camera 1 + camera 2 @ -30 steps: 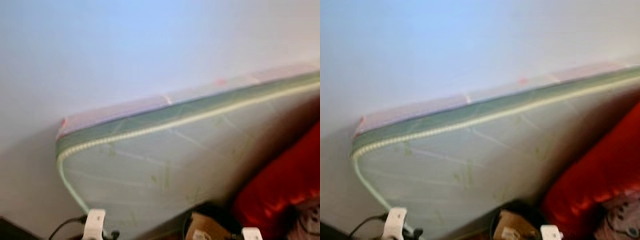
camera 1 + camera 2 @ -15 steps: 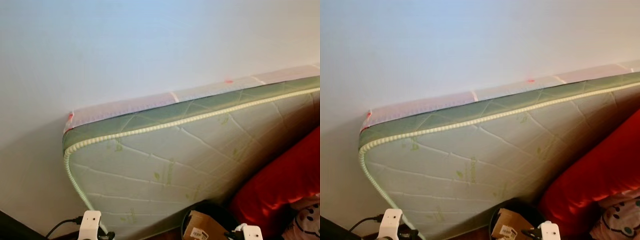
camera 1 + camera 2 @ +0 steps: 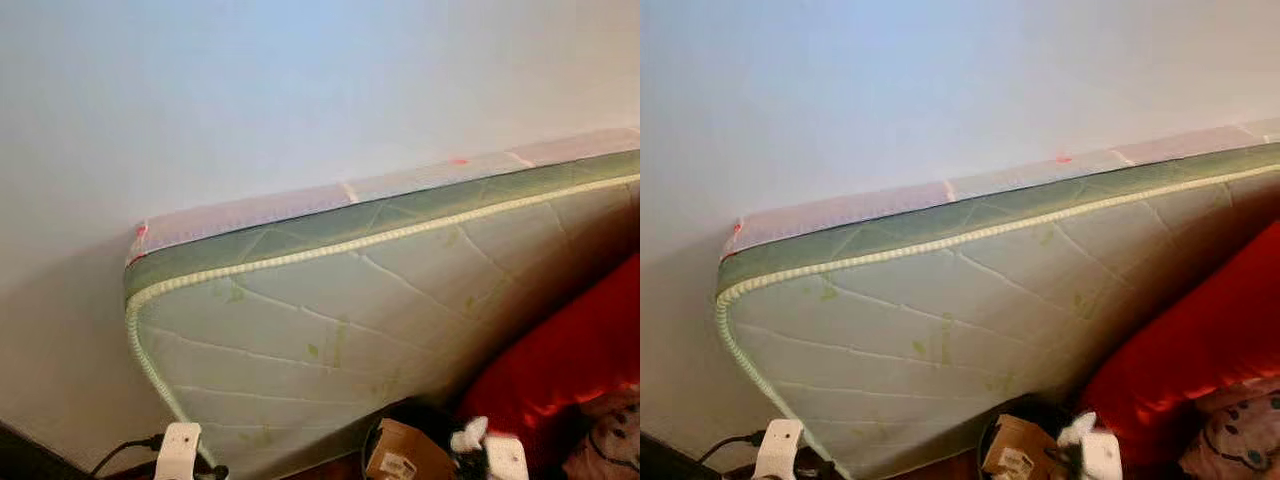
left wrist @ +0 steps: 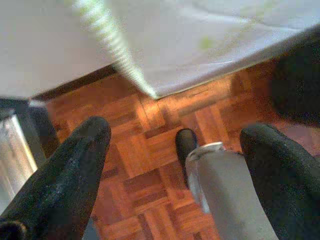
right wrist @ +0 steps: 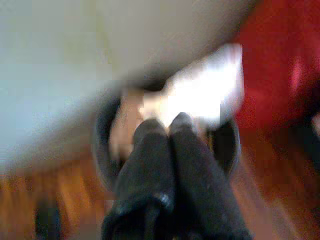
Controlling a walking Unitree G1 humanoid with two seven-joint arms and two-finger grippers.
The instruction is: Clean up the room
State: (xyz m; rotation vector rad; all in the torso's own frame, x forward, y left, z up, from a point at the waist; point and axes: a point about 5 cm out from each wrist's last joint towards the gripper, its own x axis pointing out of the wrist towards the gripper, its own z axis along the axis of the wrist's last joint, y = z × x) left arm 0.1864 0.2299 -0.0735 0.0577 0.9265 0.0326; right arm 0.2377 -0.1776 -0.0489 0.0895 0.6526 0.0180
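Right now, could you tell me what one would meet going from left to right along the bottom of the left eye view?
Black cable → left wrist's white mount → cardboard box in the black bin → white crumpled item → red cushion.

A bedroom or storeroom in a home: quilted green mattress [image 3: 330, 320] propped on edge against the far plain white wall [image 3: 250, 90], red cushion [image 3: 560, 370] at right, wooden parquet floor [image 4: 150, 150] below.
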